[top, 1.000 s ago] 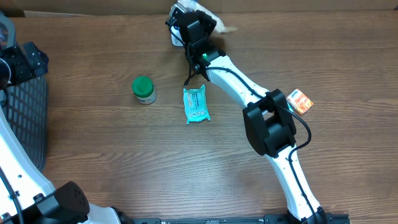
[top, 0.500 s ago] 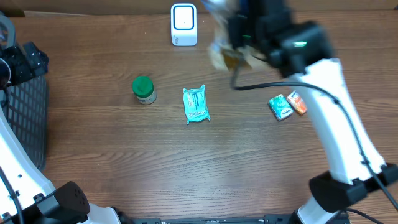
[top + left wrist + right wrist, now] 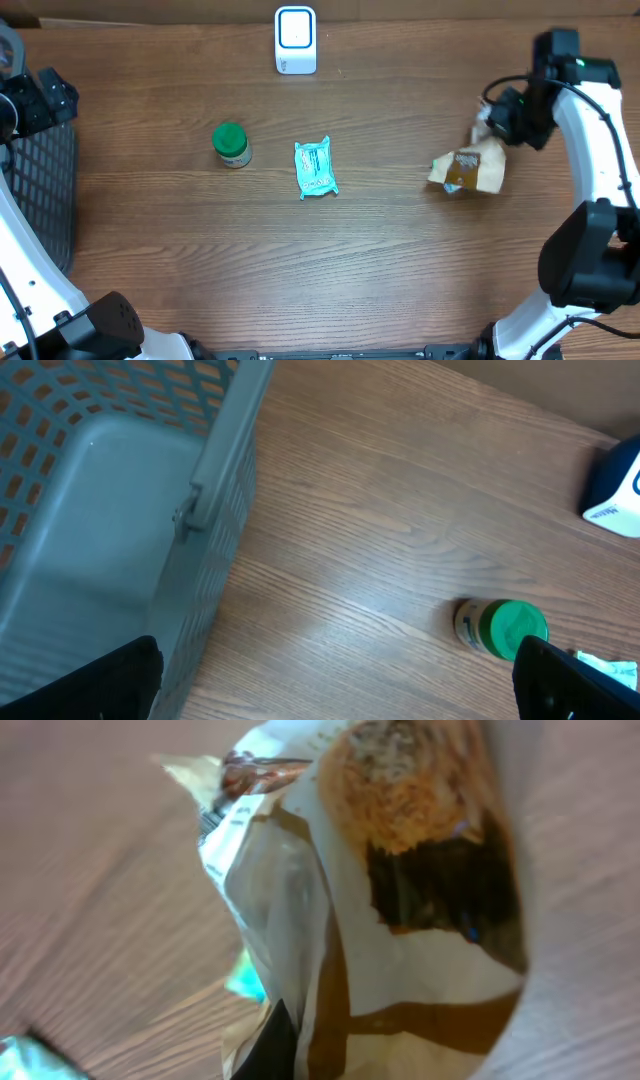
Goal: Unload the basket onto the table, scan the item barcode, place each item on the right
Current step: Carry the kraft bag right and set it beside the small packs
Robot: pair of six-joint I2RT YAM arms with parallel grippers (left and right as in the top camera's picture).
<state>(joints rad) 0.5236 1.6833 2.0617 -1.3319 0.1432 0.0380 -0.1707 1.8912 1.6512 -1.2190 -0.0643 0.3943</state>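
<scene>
Your right jaws are pressed together on the upper edge of the brown-and-white crinkly snack packet (image 3: 472, 168), at the right side of the wooden table (image 3: 400, 270). The packet hangs down and to the left from them, and its lower part is down at the table. In the right wrist view it fills about half of the picture, too close for you to read any print on it. A sliver of something teal (image 3: 245, 976) shows under the packet's edge; you cannot tell what it is.

The packet is well apart from the white box-shaped scanner with the blue-rimmed face (image 3: 295, 40), which stands upright at the middle of the far edge.

Your left jaws are spread wide above the left end of the table, just beside the grey plastic mesh basket (image 3: 100, 510). A small bottle with a green cap (image 3: 231, 144) stands left of centre, and a teal foil pouch (image 3: 316, 168) lies flat near it on its right.
</scene>
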